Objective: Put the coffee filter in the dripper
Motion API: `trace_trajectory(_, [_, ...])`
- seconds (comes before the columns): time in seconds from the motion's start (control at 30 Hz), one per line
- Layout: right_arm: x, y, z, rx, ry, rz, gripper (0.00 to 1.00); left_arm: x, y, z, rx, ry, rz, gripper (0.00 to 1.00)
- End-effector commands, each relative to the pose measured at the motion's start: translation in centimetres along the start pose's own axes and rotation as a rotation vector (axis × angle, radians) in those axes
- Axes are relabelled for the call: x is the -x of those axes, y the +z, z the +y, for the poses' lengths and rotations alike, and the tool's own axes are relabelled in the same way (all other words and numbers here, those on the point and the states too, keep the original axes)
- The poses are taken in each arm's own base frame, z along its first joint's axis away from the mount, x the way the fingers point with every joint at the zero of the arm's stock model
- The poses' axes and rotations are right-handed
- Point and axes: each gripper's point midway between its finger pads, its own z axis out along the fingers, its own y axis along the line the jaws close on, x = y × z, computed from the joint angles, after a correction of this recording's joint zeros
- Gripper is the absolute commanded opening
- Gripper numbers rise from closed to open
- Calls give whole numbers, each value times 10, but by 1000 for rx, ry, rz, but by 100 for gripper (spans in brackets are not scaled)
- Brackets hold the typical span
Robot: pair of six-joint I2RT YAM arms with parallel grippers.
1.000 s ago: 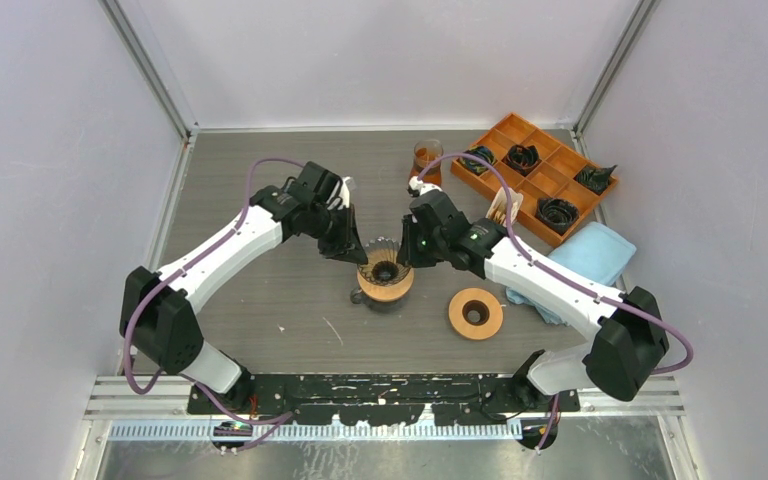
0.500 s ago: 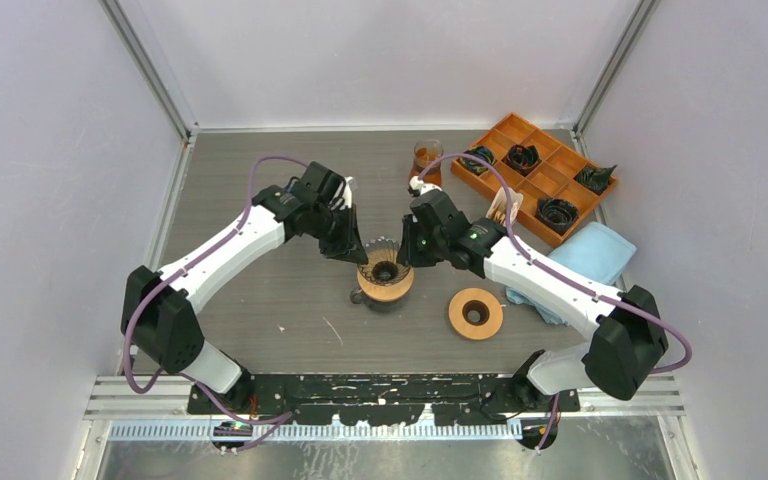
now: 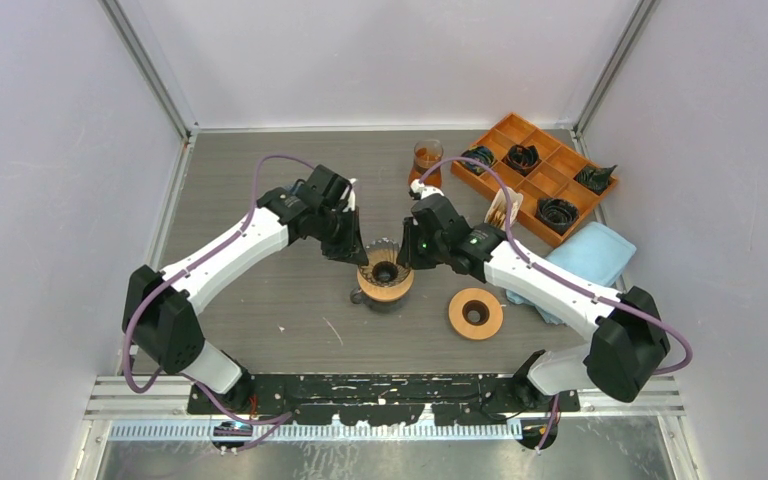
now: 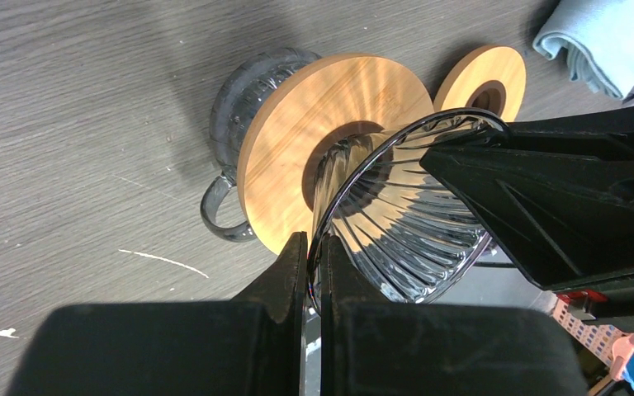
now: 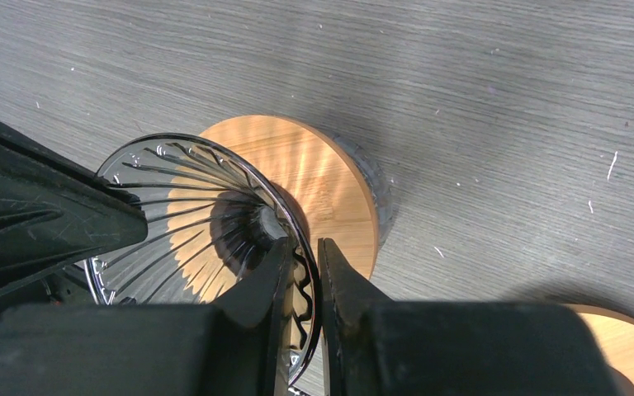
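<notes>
The dripper (image 3: 384, 268) is a ribbed glass cone (image 4: 404, 223) in a round wooden collar (image 4: 297, 140), sitting on a dark glass server (image 4: 243, 99) mid-table. My left gripper (image 3: 353, 243) is shut on the cone's left rim (image 4: 314, 243). My right gripper (image 3: 403, 252) is shut on the opposite rim (image 5: 307, 247), one finger inside the cone and one outside. The cone (image 5: 190, 214) holds nothing. A pale fan-shaped stack that looks like coffee filters (image 3: 503, 208) stands beside the orange tray, away from both grippers.
A second wooden ring (image 3: 475, 312) lies right of the dripper. At the back right stands an orange compartment tray (image 3: 538, 176) with dark items, with a blue cloth (image 3: 585, 258) in front of it. A glass of brown liquid (image 3: 427, 158) stands behind the right gripper.
The left wrist has shifted slightly to the right. The right arm has stayed still, and both grips have held.
</notes>
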Motion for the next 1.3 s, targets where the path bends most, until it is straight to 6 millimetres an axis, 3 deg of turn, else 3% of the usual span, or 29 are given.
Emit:
trace_trajectory(0.0, [-70,28,-47,-178,-68,218,1,-24,23,0,21,48,83,0])
trace_trajectory(0.23, [-68,30,-45,-175,-79,224,1,-30,28,8,58,50,102,0])
trace_trajectory(0.47, [-31,12,-22,-127,-97,146,16,-12,15,0,67,56,26,0])
trace_trajectory(0.9, [26,-21,-3,-65,-83,3,41,12,-10,-13,71,55,-76,27])
trace_trajectory(1.07, [47,-37,7,-39,-100,-52,49,17,-20,-14,75,52,-109,44])
trace_trajectory(1.27, [65,-57,-1,-54,-103,-109,56,23,-39,-11,94,44,-175,59])
